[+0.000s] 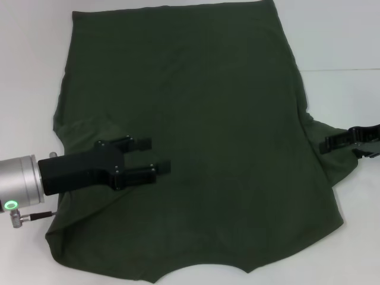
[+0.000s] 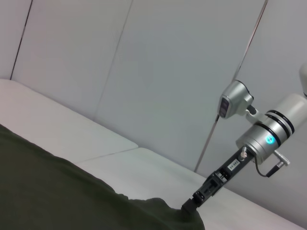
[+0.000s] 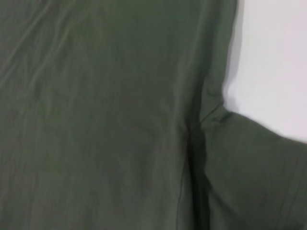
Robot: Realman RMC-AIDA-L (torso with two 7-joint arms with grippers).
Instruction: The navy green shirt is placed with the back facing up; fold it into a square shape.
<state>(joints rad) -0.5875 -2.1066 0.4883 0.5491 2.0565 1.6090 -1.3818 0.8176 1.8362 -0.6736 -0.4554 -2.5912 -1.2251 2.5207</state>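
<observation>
Folding has hardly begun, to judge by how the cloth lies: the navy green shirt [image 1: 196,136] is spread nearly flat over the white table [image 1: 350,41], plain side up, its collar edge nearest the robot and its hem at the far side. No body fold shows anywhere. On the robot's left the sleeve appears already tucked inward, since a faint diagonal edge crosses the cloth just behind the left gripper [image 1: 155,156]; I cannot be sure of that from the head view alone. The right sleeve [image 1: 332,154] sticks out sideways past the body seam, and the right wrist view shows that seam deeply creased and puckered at the sleeve. The left gripper sits over the shirt's near-left part with its two black fingers spread apart and nothing between them. The right gripper [image 1: 325,144] is at the edge of the right sleeve, low against the cloth; its fingers are parted, not pinched on the fabric. Left to do: the right sleeve, then folding the body down into a square.
</observation>
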